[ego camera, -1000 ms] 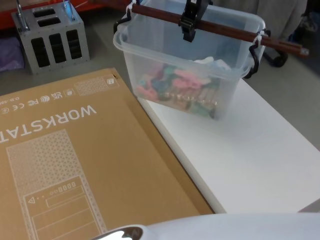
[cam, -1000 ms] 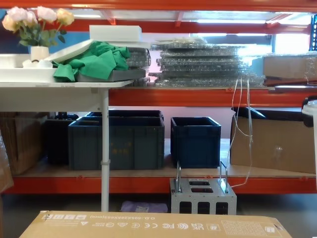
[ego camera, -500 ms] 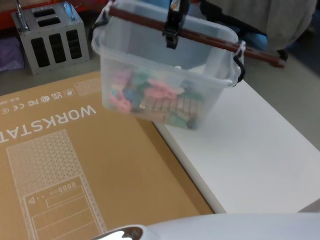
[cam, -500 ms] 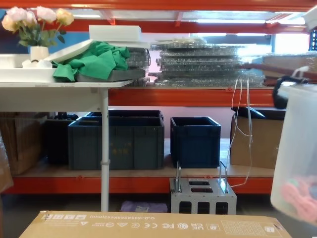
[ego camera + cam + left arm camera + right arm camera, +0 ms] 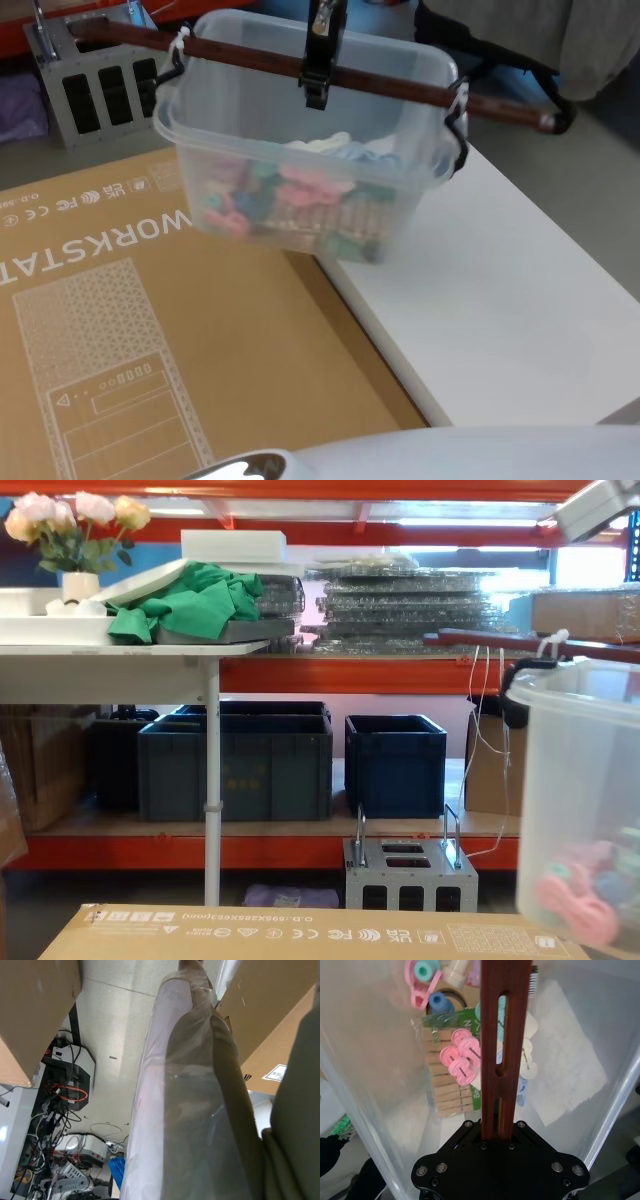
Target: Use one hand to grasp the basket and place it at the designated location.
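Right claw (image 5: 318, 75) is clamping the middle of the brown bar (image 5: 400, 88), with the basket (image 5: 300, 150) hanging directly beneath it. It is hovering, long axis left to right, above the cardboard box (image 5: 150, 330) edge beside the white worktop (image 5: 520, 300).

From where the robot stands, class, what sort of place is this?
Probably a warehouse or storeroom: orange racking, dark blue crates on its lower shelf, and a cardboard box beside them.

Warehouse or storeroom: orange steel racking (image 5: 330, 852), dark blue crates (image 5: 395, 765), cardboard boxes (image 5: 310, 935), concrete floor.
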Available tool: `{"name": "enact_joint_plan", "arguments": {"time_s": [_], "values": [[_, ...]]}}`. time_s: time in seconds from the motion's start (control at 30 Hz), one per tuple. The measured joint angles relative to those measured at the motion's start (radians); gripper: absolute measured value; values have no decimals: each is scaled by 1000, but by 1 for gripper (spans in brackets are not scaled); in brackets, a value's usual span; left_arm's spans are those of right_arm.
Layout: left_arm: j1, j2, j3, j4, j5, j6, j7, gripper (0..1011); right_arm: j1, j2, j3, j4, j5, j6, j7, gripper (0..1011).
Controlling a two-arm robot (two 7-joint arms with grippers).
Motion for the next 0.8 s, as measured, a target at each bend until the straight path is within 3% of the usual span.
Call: {"name": "enact_joint_plan", "arguments": {"time_s": [0.8], "values": [[0, 0, 0, 0, 0, 0, 0, 0, 9, -48, -70, -70, 15, -41, -26, 0]]}}
